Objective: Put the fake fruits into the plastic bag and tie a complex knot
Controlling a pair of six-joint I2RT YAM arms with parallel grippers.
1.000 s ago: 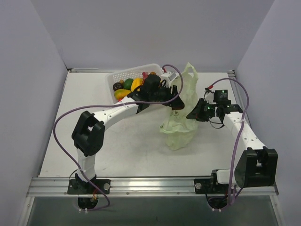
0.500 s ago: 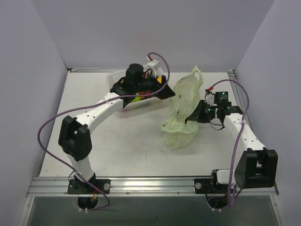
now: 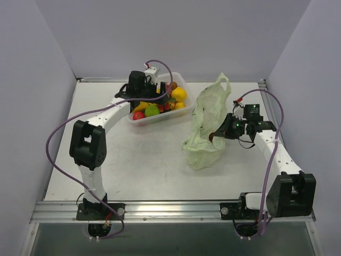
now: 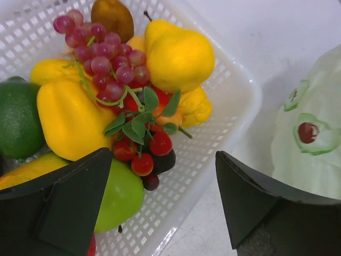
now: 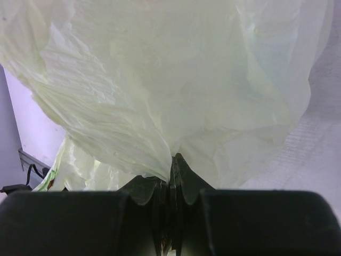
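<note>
The fake fruits (image 3: 160, 104) lie in a white perforated basket (image 3: 143, 120) at the back left. In the left wrist view I see a yellow pear-like fruit (image 4: 178, 53), purple grapes (image 4: 101, 53), a yellow pepper (image 4: 69, 117), a green apple (image 4: 120, 194) and small red berries (image 4: 144, 154). My left gripper (image 3: 152, 97) hangs over the basket, open and empty (image 4: 165, 208). The pale-green plastic bag (image 3: 208, 128) stands right of the basket, and its avocado print shows in the left wrist view (image 4: 309, 133). My right gripper (image 3: 216, 133) is shut on a fold of the bag (image 5: 176, 80), with its jaws pinching the film (image 5: 171, 165).
The basket's near rim (image 4: 213, 160) lies between my left fingers. A grey wall rises behind the table and on both sides. A metal rail (image 3: 170, 210) runs along the near edge by the arm bases.
My left arm has swung back and left, away from the bag, to over the basket. The bag's top has shifted slightly right. My right gripper has kept its hold.
</note>
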